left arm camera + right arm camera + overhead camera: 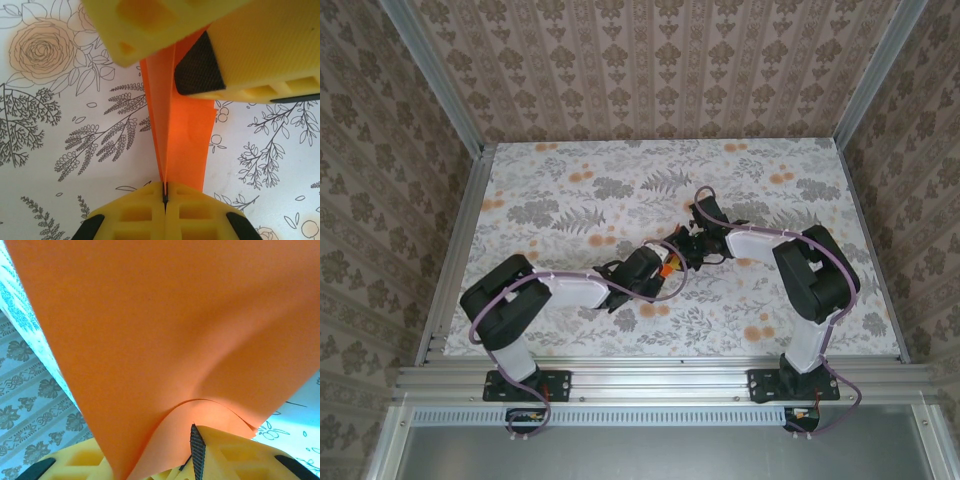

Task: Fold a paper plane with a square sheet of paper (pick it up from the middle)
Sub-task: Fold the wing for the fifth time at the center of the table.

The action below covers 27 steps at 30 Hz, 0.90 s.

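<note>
Paper (667,268), bright orange and partly folded, shows from above as a small sliver pinched at the tip of the left gripper (658,275), seemingly lifted off the flowered table (550,200). The right gripper (682,252) meets it just beyond the left gripper, on that gripper's far right. From the left wrist, the left gripper's jaws are pressed together on the near end of the paper. The paper runs away from them as a narrow, layered strip with a sharp crease on its left and a looser flap spreading right. At the end farthest from the left gripper, the right gripper's jaws stand apart on either side of the strip, a black pad (197,65) turned toward it, not clamped. From the right wrist, the paper is a broad orange sheet with its lower edge curling loosely between that gripper's parted fingers (235,460), opposite the left gripper's pinch. It should handle as very light, thin and limp. It keeps a crease once pressed, but it buckles, crumples or tears if the two grips pull unevenly, and its smooth face may slide on hard plastic. The best hold looks to be on the stacked layers along the crease, a little beyond the left gripper, with the pads laid flat. No brand, label or writing can be read; the table carries only printed flowers and ferns.
</note>
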Tool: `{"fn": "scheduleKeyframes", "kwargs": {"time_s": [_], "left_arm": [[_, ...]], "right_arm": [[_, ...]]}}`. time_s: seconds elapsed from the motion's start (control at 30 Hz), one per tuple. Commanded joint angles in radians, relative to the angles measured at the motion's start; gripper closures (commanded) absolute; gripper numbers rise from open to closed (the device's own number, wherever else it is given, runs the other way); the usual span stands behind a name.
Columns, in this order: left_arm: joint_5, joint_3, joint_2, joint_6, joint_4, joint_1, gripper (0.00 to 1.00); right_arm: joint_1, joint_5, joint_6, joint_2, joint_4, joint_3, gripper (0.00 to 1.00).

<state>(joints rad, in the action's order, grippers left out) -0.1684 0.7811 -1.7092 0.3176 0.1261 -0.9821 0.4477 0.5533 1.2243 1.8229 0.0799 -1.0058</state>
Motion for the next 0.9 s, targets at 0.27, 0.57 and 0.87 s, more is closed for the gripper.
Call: {"fn": "scheduleKeyframes", "kwargs": {"time_s": [0.27, 0.57, 0.87], "left_arm": [[-0.059, 0.044, -0.025, -0.026, -0.048, -0.024, 0.98], [0.131, -0.011, 0.075, 0.086, -0.03, 0.029, 0.71], [0.545, -0.167, 0.16, 0.298, 0.221, 0.233, 0.44]], "right_arm": [[0.006, -0.07, -0.073, 0.007, 0.116, -0.029, 0.77], [-0.007, -0.07, -0.269, -0.003, 0.12, -0.026, 0.97], [-0.008, 0.144, -0.602, 0.019, 0.16, -0.068, 0.94]]}}
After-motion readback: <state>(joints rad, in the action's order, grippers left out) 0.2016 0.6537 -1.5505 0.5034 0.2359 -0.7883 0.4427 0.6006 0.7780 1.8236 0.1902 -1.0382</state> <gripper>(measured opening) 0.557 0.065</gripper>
